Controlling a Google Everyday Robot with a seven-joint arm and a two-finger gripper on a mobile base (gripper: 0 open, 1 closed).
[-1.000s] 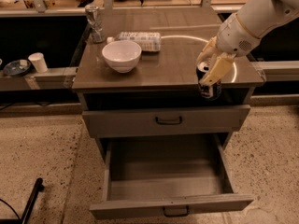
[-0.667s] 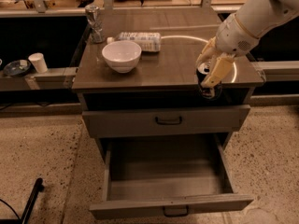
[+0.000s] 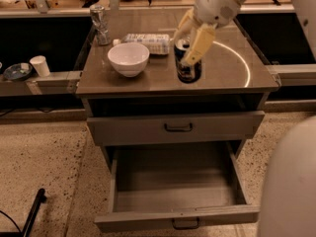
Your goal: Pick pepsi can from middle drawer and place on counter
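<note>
Our hand (image 3: 189, 39) sits over the middle of the tabletop (image 3: 148, 84), reaching down from the upper right. Its two pale fingers (image 3: 201, 42) are narrowed onto the pepsi can (image 3: 189, 69), one on each side of its upper part, with the silver top showing between them. The can is directly beneath the hand, upright with its long axis vertical and its top facing up. Its base hangs clear of the tabletop. We see a white bowl (image 3: 128, 58) just to its left and a clear plastic bottle (image 3: 146, 41) lying on its side behind it. Below, the middle drawer (image 3: 148, 220) stands pulled out.
</note>
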